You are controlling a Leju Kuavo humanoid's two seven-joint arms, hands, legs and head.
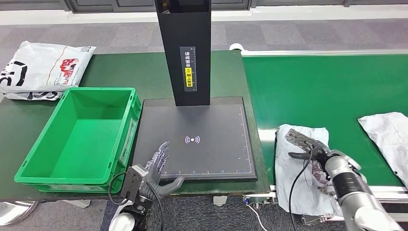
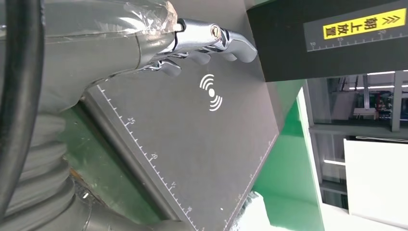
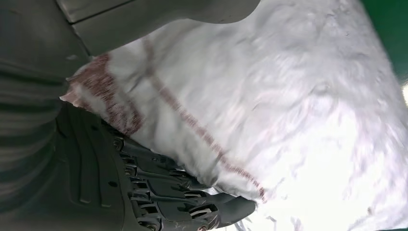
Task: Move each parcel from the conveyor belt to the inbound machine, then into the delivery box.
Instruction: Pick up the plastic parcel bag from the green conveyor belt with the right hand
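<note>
Green conveyor belt [image 1: 312,86] fills my right side. At four o'clock from the inbound machine [image 1: 192,139] lies the parcel [image 1: 298,163], a crumpled white poly bag with reddish print. It looks light, limp and slick; I'd pinch a gathered fold near its edge. My right hand [image 1: 308,144] moves over it, open. My left hand [image 1: 159,161] hovers flat and unladen over the pad's seven o'clock corner.

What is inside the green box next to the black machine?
Nothing that shows: the green box looks empty, its bare floor and inner walls in plain sight. Its near wall hides a thin strip of the floor. A white parcel lies behind it, outside.
</note>
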